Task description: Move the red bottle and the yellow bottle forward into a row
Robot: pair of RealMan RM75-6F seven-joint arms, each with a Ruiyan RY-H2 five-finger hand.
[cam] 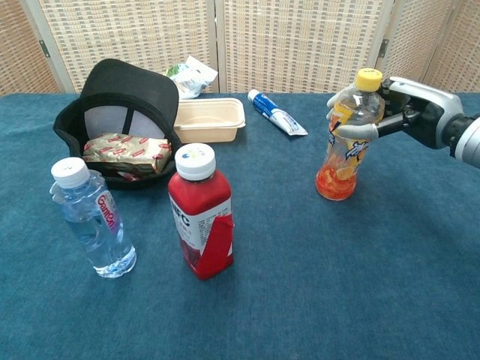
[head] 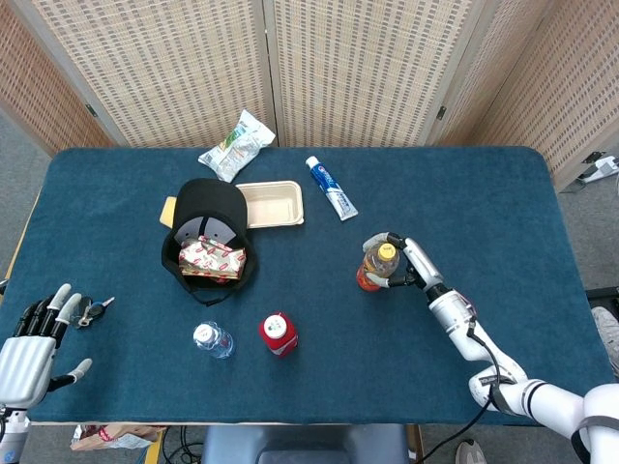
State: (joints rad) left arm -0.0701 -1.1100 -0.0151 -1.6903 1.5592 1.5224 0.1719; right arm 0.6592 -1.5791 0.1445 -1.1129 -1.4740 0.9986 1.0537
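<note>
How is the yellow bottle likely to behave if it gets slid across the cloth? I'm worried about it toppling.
The yellow bottle is tall with a narrow base, so it probably tips easily. The right hand grips it high near the cap, which likely adds leverage; a low push seems safer. The blue table cover looks fuzzy and may drag its base.
</note>
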